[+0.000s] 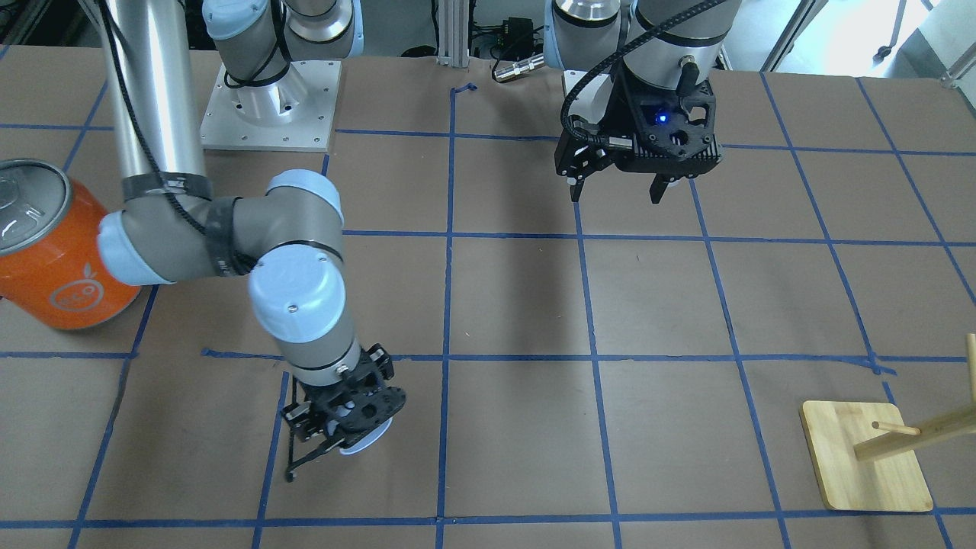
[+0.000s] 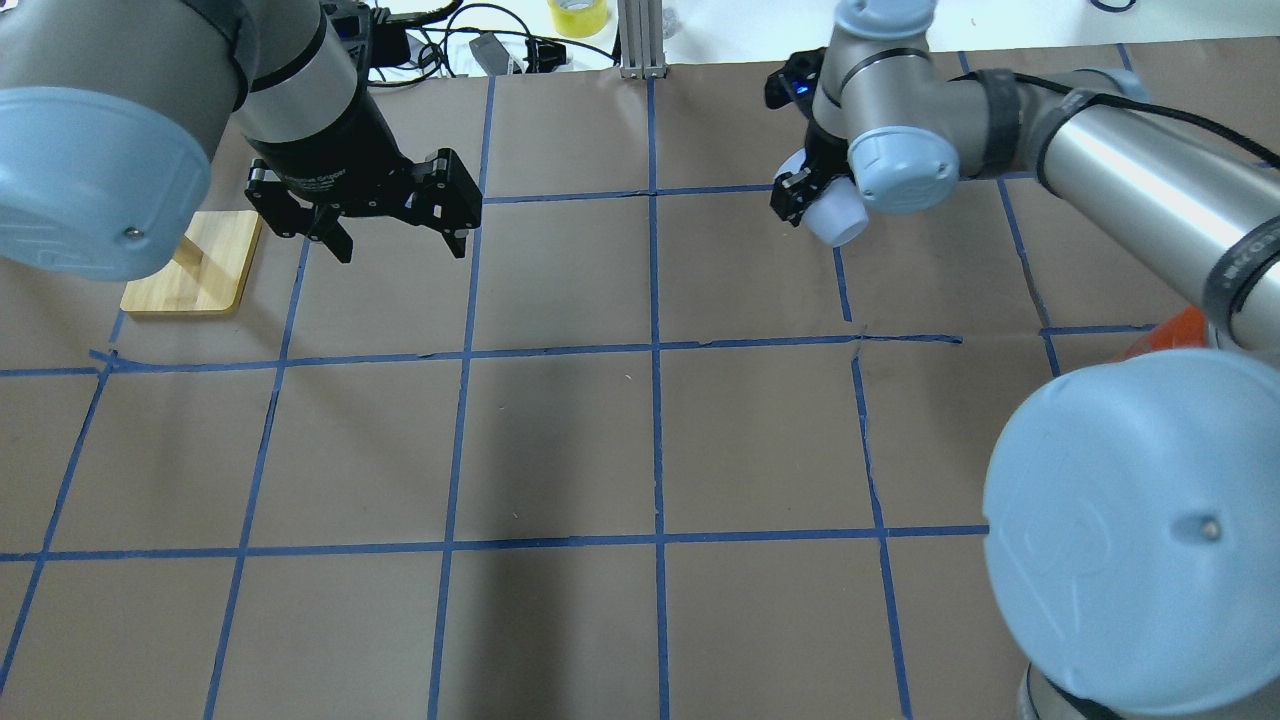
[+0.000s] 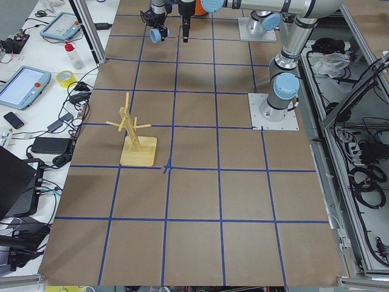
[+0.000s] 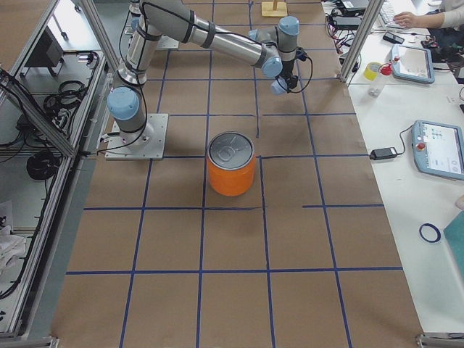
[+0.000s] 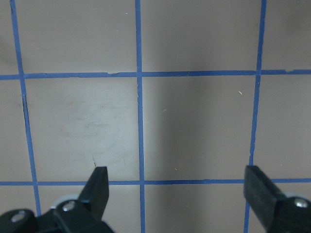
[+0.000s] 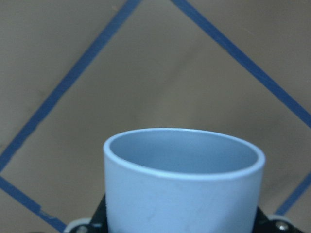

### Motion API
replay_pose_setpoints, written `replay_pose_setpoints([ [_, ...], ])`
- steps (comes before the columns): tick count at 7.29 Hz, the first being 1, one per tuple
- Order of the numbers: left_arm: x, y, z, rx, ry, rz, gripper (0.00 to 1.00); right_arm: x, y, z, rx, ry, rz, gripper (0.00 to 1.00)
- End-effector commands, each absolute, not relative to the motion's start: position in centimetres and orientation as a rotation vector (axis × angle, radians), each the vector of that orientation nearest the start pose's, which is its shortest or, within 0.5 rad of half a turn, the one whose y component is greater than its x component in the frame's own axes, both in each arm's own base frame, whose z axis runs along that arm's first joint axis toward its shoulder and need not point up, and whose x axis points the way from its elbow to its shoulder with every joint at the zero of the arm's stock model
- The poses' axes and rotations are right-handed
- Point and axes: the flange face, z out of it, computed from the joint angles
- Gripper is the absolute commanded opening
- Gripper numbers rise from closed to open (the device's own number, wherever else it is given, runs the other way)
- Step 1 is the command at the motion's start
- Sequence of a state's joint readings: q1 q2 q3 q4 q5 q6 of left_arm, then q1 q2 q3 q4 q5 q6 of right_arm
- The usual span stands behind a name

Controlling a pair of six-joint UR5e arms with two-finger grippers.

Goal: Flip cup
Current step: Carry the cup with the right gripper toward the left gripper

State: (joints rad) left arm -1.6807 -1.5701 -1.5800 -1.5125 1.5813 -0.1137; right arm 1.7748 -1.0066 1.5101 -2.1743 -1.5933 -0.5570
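Cup (image 2: 838, 215): grasped by right hand (image 1: 339, 446), tilted; base hidden by fingers. Left hand (image 2: 400, 250): released, empty. Can (image 1: 53, 252): partly cut off, behind arm.

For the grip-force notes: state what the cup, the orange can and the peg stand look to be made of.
Cup: probably plastic, pale blue-white, smooth and matte, with a thin moulded rim.
Orange can: likely metal, with a glossy printed orange wall and a silvery reflective lid.
Peg stand: apparently wood, light tan and bare-looking on base and pegs.
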Motion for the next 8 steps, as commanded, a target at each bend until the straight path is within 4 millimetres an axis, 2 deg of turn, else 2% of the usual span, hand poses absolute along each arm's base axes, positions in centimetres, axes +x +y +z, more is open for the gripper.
replay_pose_setpoints([
  [1, -18.7, -47.8, 48.2, -0.007, 3.134, -0.055, 1.0, 31.7, -61.3, 25.0, -1.485, 2.727, -0.175, 0.0],
  [2, -18.7, -47.6, 47.9, -0.005, 3.134, -0.047, 1.0, 31.0, -60.9, 24.7, -1.622, 2.621, -0.116, 0.0],
  [3, -18.7, -47.5, 47.7, -0.005, 3.133, -0.04, 1.0, 30.5, -60.8, 24.5, -1.677, 2.581, -0.075, 0.0],
  [8, -18.9, -47.4, 47.5, 0.007, 3.133, -0.033, 0.98, 32.3, -60.2, 24.9, -1.755, 2.506, -0.121, 0.0],
])
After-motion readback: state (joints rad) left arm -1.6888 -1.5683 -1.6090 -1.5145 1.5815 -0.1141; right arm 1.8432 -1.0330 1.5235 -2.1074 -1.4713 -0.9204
